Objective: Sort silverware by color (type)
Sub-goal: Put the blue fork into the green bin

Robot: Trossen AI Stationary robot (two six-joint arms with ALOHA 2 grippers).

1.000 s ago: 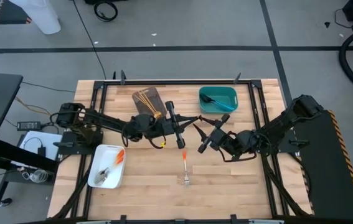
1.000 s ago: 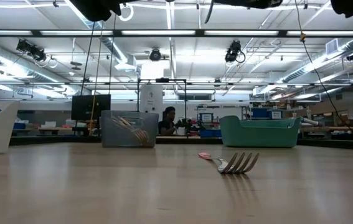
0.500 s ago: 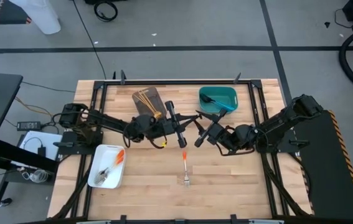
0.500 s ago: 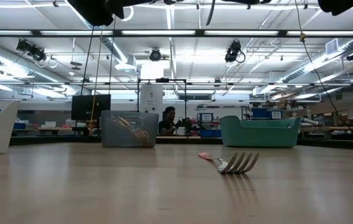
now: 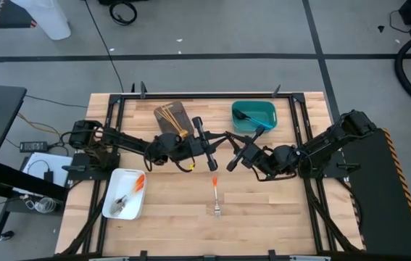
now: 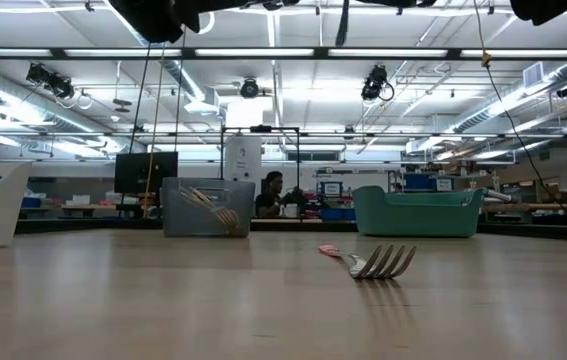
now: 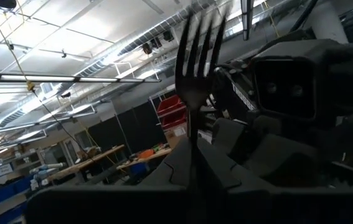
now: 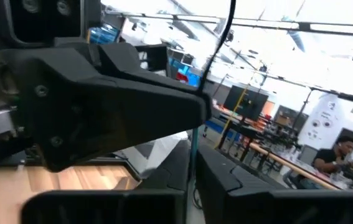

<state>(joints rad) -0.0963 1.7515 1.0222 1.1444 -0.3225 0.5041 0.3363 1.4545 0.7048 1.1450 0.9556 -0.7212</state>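
High above the middle of the table a dark metal fork [image 7: 196, 56] stands roughly upright with its tines up. My left gripper [image 5: 218, 146] and my right gripper [image 5: 233, 155] meet there, tip to tip, and both are shut on it. An orange-handled fork [image 5: 215, 193] lies flat on the wood below them, tines toward the near edge; it also shows in the low view [image 6: 378, 262]. The held fork reaches only the top edge of the low view [image 6: 344, 18]. My left gripper pinches the dark fork's handle [image 7: 192, 146] between its two fingers, coming about level from the table's left and lying across the handle. The tines rise above the fingers, and the fork is clear of the table. My right gripper pinches the same handle [image 8: 192, 152] between its two fingers, coming about level from the table's right. It holds just below the left finger's tip [image 8: 188, 102]. The fork shows edge-on here, running up out of the fingers and clear of the table.
A white tray [image 5: 115, 206] at the near left holds orange-handled and dark forks. A grey tray [image 5: 167, 122] with gold forks stands at the far middle. A teal tray [image 5: 263, 109] with a blue-handled piece stands at the far right. Bare wood lies around the loose fork.
My right gripper has moved a little toward my left gripper and the table's far left. Its partly open fingers have shut on the dark fork's handle. My left gripper has kept its hold and the fork has stayed aloft.
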